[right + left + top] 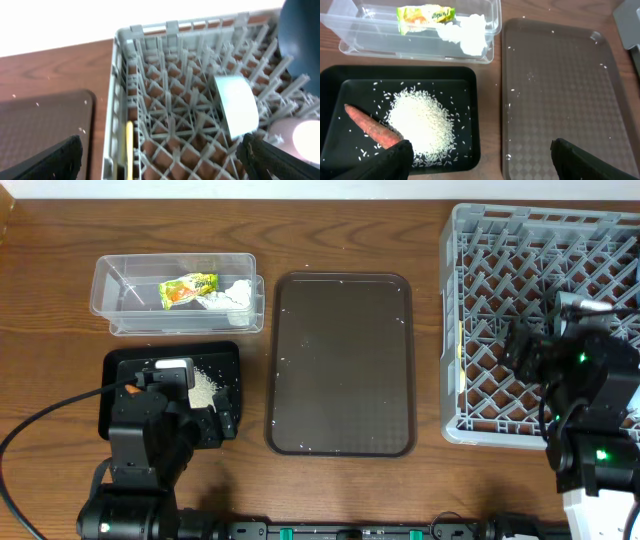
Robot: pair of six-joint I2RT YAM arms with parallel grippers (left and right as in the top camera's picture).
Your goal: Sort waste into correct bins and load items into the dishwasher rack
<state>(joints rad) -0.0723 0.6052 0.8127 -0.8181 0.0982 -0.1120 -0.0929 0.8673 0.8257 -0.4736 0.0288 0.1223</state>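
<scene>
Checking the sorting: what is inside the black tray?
A pile of white rice and a carrot stick lie in the black tray; the left hand covers the carrot's near end.

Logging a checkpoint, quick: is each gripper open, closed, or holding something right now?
Left gripper: open, holding nothing.
Right gripper: open, holding nothing.

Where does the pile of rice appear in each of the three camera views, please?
Overhead: the rice pile is at lower left, inside the black tray.
Left wrist: left of centre, in the black tray, with the carrot at its left edge.
Right wrist: not in it.
Shared landmark: the brown tray, seen in all three views.
</scene>
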